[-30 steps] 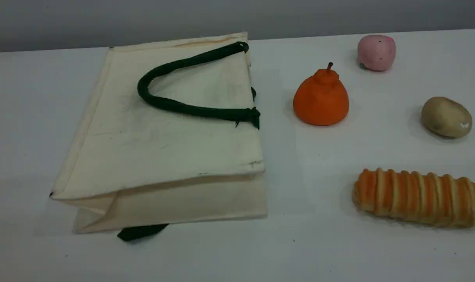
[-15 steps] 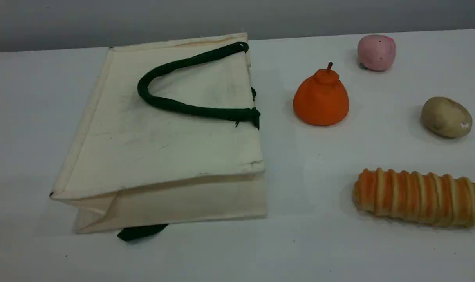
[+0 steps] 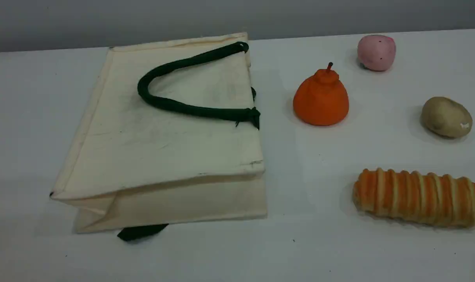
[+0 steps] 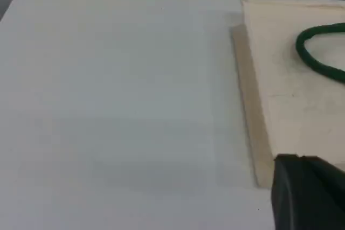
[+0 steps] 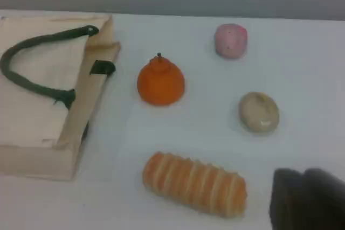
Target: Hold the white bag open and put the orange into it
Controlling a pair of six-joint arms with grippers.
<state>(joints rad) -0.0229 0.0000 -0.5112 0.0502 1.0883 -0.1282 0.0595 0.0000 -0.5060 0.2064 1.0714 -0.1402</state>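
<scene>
White table point(image 3: 339, 250); seemingly grey wall point(image 3: 104, 19)

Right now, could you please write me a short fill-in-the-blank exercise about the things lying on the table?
The rope handle lying on top of the white bag is dark ____.
In the scene view, the orange stands to the ____ of the white bag.
The ball farther back than the orange is ____.
Missing words: green; right; pink.
</scene>
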